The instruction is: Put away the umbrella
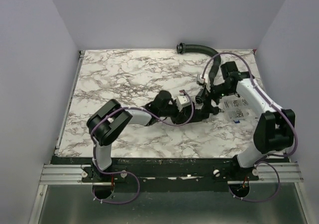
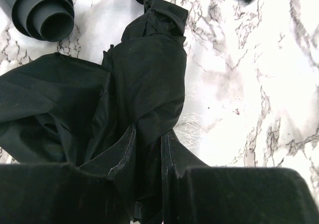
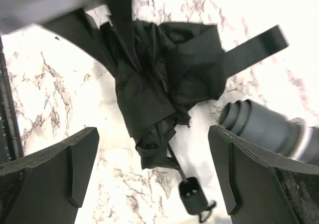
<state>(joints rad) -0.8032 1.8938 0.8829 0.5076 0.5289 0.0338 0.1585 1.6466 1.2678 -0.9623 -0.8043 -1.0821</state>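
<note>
Pinching a fold of the black fabric compact umbrella (image 2: 144, 84) between its fingers, my left claw (image 2: 148, 144) is clamped on the crumpled bundle. The bundle lies on the white marble-patterned tabletop (image 2: 249, 84), right of centre, between my two arms. My right claw (image 3: 154, 149) hangs over it with its fingers wide apart, one on either side of the fabric, gripping nothing. The umbrella's small black handle (image 3: 192, 191) points toward that claw. A grey stepped tube end (image 3: 259, 129) lies just beside the fabric.

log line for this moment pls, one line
left claw: shut on umbrella fabric | right claw: open, straddling umbrella, not gripping | umbrella: loose bundle on marble table
</note>
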